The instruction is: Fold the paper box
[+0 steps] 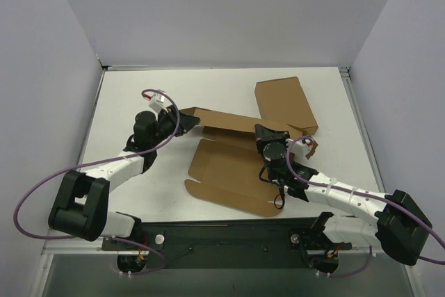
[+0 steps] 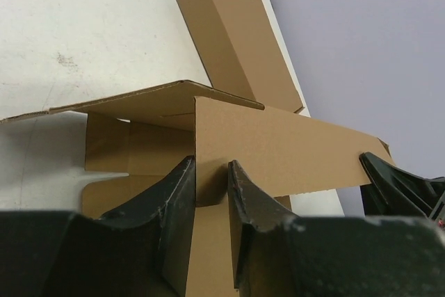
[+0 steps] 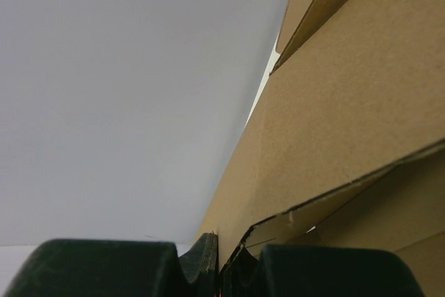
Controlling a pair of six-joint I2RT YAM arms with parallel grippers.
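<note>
The paper box (image 1: 229, 168) lies half-folded, its long axis running left-right; the left claw (image 2: 211, 193) pinches its upright flap, the right claw (image 3: 219, 259) clamps its opposite end.

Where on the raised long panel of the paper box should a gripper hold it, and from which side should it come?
Probably the thin free end edges of the paper box, approached end-on: the left gripper straddles one so, the right gripper pinches another.

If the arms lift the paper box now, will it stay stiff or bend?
The paper box would probably bend at its creases, since its panels already stand at different angles. It looks thin and probably light. Held only at edges by the left gripper and right gripper, loose flaps may sag.
</note>
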